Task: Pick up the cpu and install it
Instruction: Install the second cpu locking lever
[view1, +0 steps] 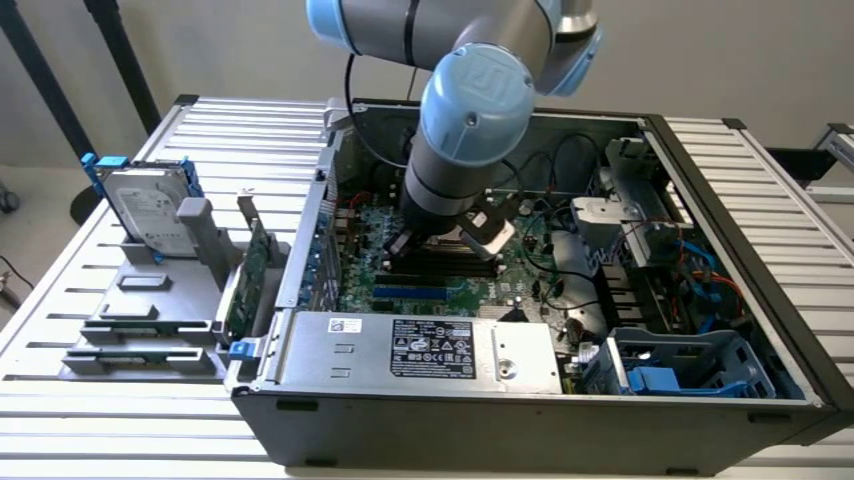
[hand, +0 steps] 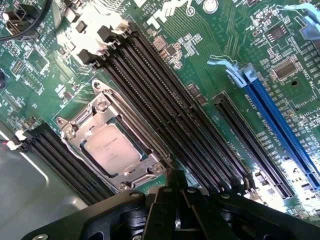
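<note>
so the cpu (hand: 111, 148) is already sitting in its socket (hand: 75, 131) on the motherboard (hand: 210, 65) inside the open case (view1: 534, 400), gripper (hand: 176, 202) closed and empty just above, fingertips mostly cut off.

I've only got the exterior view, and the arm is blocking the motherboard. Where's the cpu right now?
Observer: In the wrist view the cpu lies flat inside the socket frame, silver top up.
Operator: Is the gripper holding it?
Observer: No. The gripper is shut and apart from it, over the board's edge of the socket.
Operator: Anything in the memory slots next to it?
Observer: The black memory slots beside the socket look empty.
</note>
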